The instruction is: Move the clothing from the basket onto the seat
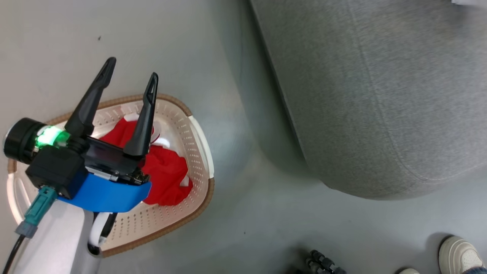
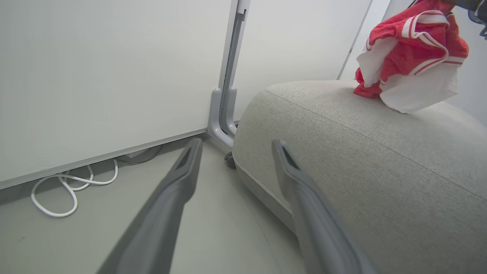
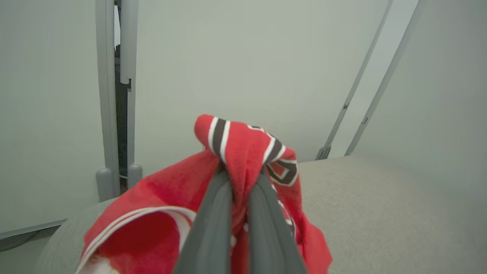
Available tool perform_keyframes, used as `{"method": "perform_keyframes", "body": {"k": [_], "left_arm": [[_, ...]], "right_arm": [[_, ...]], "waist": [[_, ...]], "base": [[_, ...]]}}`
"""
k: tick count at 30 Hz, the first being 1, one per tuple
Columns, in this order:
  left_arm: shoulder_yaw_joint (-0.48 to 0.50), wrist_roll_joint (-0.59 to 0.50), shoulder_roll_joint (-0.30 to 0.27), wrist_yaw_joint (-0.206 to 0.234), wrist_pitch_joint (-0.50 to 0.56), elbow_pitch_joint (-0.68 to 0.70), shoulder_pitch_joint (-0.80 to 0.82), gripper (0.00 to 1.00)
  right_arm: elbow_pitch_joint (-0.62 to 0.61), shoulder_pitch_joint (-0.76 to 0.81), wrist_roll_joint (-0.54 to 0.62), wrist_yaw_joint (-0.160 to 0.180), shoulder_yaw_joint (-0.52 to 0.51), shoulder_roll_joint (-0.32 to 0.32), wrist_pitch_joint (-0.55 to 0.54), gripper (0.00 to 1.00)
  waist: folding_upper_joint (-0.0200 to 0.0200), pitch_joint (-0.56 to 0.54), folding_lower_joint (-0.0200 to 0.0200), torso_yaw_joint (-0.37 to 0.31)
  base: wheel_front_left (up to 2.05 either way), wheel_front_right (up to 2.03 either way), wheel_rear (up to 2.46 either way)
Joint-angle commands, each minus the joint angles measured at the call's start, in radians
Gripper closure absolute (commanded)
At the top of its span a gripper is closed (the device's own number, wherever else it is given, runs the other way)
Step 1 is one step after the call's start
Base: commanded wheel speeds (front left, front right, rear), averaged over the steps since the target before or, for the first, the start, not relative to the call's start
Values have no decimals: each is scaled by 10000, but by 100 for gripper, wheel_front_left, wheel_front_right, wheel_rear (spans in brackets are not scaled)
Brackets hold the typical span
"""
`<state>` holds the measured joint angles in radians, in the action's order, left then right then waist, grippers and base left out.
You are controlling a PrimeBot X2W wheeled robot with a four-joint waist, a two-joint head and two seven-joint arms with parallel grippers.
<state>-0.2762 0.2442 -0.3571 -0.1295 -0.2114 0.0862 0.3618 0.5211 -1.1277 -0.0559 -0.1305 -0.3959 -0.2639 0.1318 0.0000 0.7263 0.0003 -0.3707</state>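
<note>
The cream basket (image 1: 198,141) with a brown rim stands on the floor at the lower left of the head view, and red clothing (image 1: 167,171) lies bunched inside it. Above it my left gripper (image 1: 132,68) hangs open and empty; its wrist view has the fingers (image 2: 182,171) spread toward the grey seat (image 2: 361,160). My right gripper (image 3: 243,172) is shut on a red jersey (image 3: 243,140) with white stripes and black-and-white numbers. That jersey (image 2: 411,49) hangs over the seat (image 3: 380,198), its lower edge at or just above the cushion top. The seat (image 1: 380,95) lies to the right of the basket.
A strip of grey floor (image 1: 243,152) separates basket and seat. A person's white shoe (image 1: 456,255) and a black ribbed object (image 1: 321,262) sit at the bottom right. A white cable (image 2: 64,190) lies by the wall panels, and a grey post foot (image 2: 222,118) stands beside the seat.
</note>
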Motion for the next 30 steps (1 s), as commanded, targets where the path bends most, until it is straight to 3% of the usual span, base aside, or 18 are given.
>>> {"method": "perform_keyframes", "body": {"k": [1,12,13,16,30], "left_arm": [[14,-66,-95,50,37,137,212,0],[-73,-161,-311,90,103,293,306,0],[-84,-154,-308,95,88,268,305,0],[-130,-151,-269,127,43,193,316,0],[-259,21,-145,171,-214,-188,239,0]], "right_arm": [[223,67,102,-3,-168,-68,111,100],[2489,126,682,-3,-533,170,644,100],[2669,119,746,-3,-590,119,628,85],[3049,8,952,-3,-648,105,740,0],[3836,-181,1445,-3,-1063,151,1118,0]], "waist": [[0,397,-3,201],[0,544,-3,281],[0,520,-3,293],[0,439,-3,332],[0,-12,-3,512]], "base": [[0,0,0],[0,0,0],[0,0,0],[0,0,0],[0,0,0]]}}
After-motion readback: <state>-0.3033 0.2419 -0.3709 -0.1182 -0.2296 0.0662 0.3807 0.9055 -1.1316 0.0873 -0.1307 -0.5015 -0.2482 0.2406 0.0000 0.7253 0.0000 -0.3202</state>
